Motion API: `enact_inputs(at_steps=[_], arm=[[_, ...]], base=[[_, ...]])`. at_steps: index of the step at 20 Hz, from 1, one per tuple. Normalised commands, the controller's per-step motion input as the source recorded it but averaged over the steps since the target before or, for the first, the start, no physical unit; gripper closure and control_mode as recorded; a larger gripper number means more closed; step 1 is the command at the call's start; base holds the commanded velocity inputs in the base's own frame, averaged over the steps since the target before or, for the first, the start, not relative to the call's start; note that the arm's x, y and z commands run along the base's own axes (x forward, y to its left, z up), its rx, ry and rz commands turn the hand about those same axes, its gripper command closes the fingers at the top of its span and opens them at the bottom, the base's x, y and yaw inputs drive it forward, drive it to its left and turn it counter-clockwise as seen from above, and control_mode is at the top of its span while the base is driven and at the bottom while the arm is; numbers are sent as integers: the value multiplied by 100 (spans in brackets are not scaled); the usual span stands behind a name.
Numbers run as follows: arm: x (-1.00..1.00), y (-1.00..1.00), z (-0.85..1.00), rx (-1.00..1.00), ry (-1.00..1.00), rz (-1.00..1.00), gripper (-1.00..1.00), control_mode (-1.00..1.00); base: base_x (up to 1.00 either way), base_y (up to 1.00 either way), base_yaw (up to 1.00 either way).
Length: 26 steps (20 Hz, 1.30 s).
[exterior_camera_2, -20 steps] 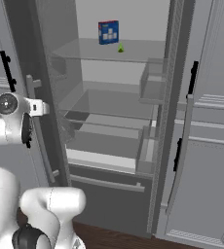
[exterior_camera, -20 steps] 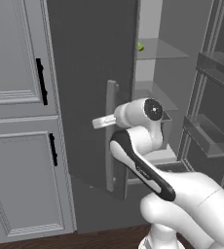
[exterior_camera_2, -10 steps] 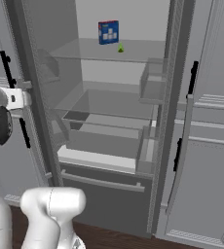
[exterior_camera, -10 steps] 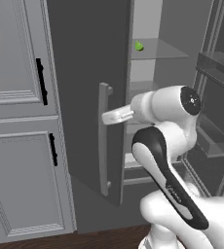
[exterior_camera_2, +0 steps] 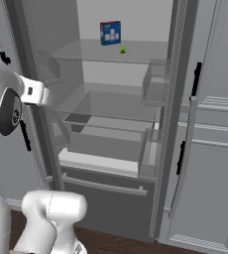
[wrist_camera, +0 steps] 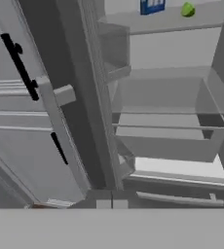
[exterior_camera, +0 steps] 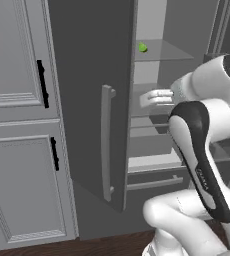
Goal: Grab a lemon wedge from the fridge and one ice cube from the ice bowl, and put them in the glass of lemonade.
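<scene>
The fridge point(exterior_camera: 87, 100) stands with both doors swung open, its pale inside point(exterior_camera_2: 111, 106) and clear shelves showing. The lemon wedge point(exterior_camera: 143, 47) point(exterior_camera_2: 123, 49) point(wrist_camera: 187, 9), tiny and yellow-green, lies on the upper shelf. My gripper point(exterior_camera: 144, 98) point(exterior_camera_2: 47, 95) point(wrist_camera: 111, 204) is shut with nothing in it. It hovers at mid height just right of the left door's edge, below and in front of the wedge's shelf. The left door's bar handle point(exterior_camera: 107, 142) is apart from it. The ice cube, the ice bowl and the glass of lemonade are out of view.
A blue box point(exterior_camera_2: 110, 32) point(wrist_camera: 152, 5) stands beside the wedge. Clear drawers point(exterior_camera_2: 106, 131) and door bins point(exterior_camera_2: 155, 89) sit lower in the fridge. Light grey cabinets with black handles flank it on the left point(exterior_camera: 17, 100) and on the right point(exterior_camera_2: 220, 124). The floor is dark wood point(exterior_camera_2: 111, 243).
My gripper has come off the left door's handle and swung right, to the fridge opening. Its jaws have closed. The left door has opened slightly wider.
</scene>
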Motion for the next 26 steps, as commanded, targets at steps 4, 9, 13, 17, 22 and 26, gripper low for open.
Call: enact_inputs(at_steps=[4, 9, 13, 17, 22, 26], arm=[[66, -93, -15, 25, 28, -24, 100, -100], [60, -30, -69, 32, 14, -10, -100, -100], [80, -10, -78, 38, 9, 1, -100, -100], [58, 12, -52, 28, 0, 0, -100, -100], [42, 64, -9, 11, -1, 0, -100, -100], [26, 63, -6, 0, 0, 0, -100, -100]], base=[[0, 0, 0], [0, 0, 0], [0, 0, 0], [0, 0, 0], [0, 0, 0], [0, 0, 0]])
